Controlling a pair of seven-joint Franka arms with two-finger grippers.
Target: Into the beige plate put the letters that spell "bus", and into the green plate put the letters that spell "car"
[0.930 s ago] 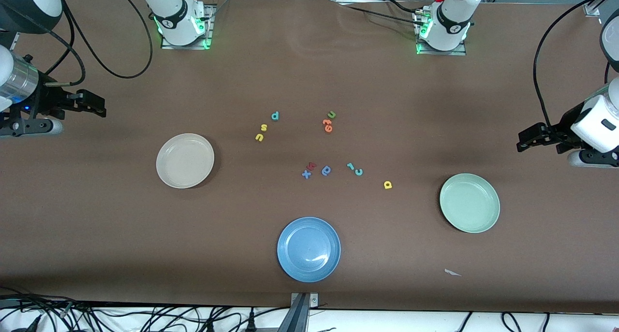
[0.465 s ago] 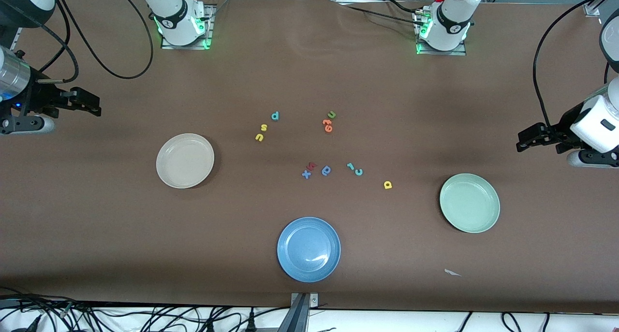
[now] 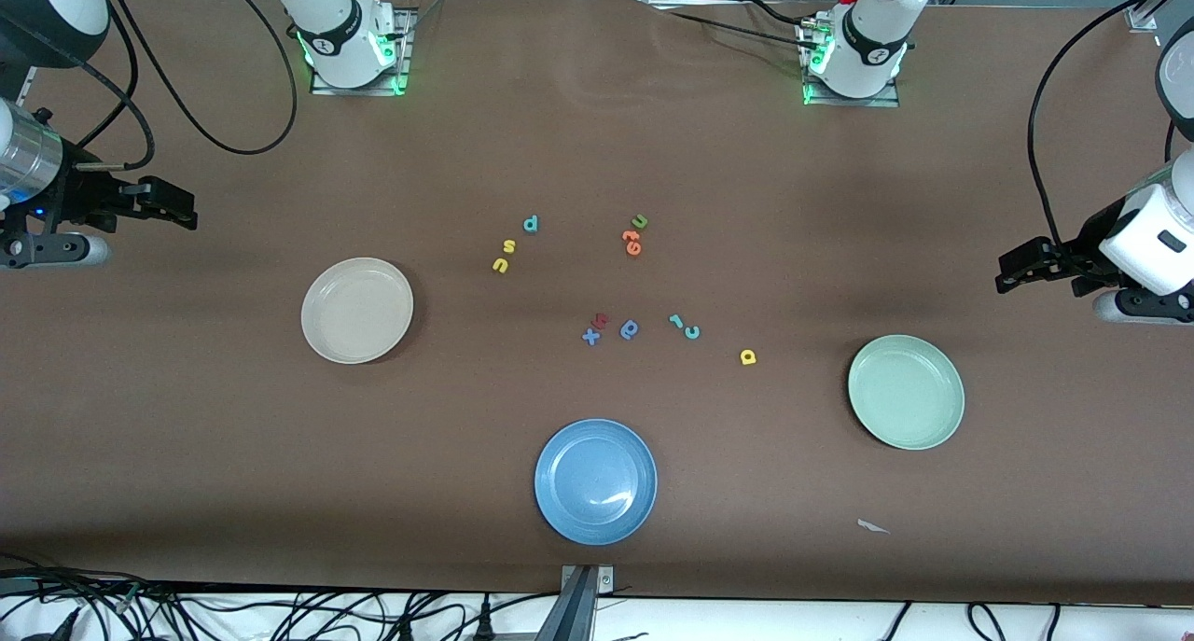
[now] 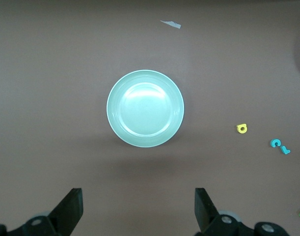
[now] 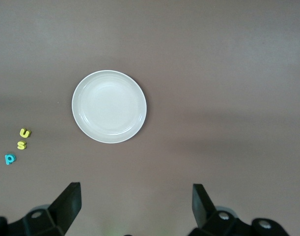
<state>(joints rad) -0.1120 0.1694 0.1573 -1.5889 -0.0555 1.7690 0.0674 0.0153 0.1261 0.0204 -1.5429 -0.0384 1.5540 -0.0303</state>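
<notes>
Left end effector (image 3: 1006,277) wide open, empty, above desk (image 3: 597,156) near green plate (image 3: 906,392); right end effector (image 3: 187,214) likewise near beige plate (image 3: 357,310). Yellow "u" (image 3: 501,265), yellow "s" (image 3: 509,246), teal stem-and-bowl letter (image 3: 530,223) mid-desk; teal "r" (image 3: 675,321), teal "c" (image 3: 692,332), yellow "a" (image 3: 747,356) toward green plate.

Cut off by front-view edges: both arms' upper links; too small to read with certainty: red letter (image 3: 602,320) touching blue "x" (image 3: 590,336).

Letter cluster (image 3: 597,327) crowded — plates (image 3: 357,310) unobstructed
</notes>
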